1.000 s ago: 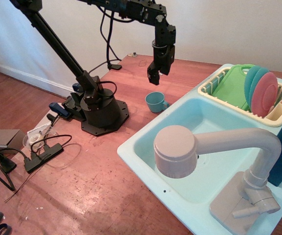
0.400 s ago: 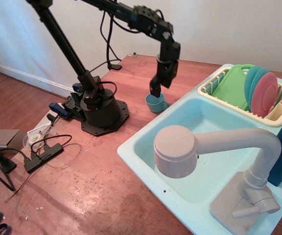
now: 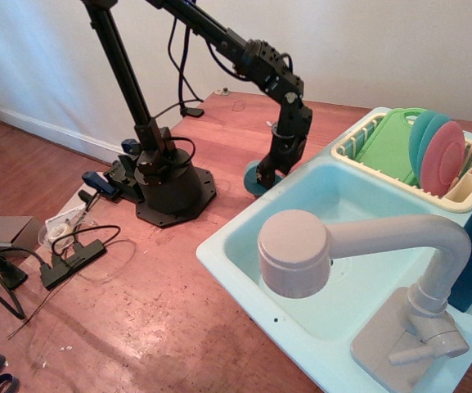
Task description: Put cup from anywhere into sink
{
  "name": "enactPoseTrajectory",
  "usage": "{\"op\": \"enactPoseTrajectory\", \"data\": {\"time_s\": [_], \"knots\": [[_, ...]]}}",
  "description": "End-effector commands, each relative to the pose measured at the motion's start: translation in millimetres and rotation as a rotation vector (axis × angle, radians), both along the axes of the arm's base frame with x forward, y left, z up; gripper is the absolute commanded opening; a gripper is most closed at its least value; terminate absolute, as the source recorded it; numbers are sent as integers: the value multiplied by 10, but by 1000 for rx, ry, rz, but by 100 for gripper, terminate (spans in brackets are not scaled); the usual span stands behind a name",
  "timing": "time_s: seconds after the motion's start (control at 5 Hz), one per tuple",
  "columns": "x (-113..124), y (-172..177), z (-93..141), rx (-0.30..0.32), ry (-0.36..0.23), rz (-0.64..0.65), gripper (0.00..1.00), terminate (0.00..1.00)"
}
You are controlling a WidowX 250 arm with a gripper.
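Our black gripper (image 3: 266, 173) is down on the small teal-blue plastic cup (image 3: 253, 178), just beside the pale aqua plastic sink (image 3: 219, 246); its grip we cannot tell. We should squeeze firmly, then lift above the rim.

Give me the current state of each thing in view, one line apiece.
cup: on the table beside the sink, tilted, not in the basin.
claw: down at the cup; grip unclear.
sink: basin empty.
faucet: spout over the basin.
dish rack: holds plates and a green board.
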State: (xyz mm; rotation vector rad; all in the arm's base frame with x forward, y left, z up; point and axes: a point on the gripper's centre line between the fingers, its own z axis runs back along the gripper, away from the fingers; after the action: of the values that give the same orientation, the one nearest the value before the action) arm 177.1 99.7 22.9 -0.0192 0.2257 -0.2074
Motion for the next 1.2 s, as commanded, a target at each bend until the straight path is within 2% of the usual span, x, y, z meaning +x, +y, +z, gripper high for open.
{"op": "enactPoseTrajectory", "data": {"time_s": [0.0,0.2,0.4,0.6,0.8,1.0], "knots": [[102,-86,-99,-13,-33,6,100,0],[134,-91,33,27,-38,21,0,0],[167,-62,192,42,-29,10,0,0],[226,-107,236,43,-36,5,0,0],[263,22,567,72,-9,-36,0,0],[241,277,1074,167,0,-61,0,0]]}}
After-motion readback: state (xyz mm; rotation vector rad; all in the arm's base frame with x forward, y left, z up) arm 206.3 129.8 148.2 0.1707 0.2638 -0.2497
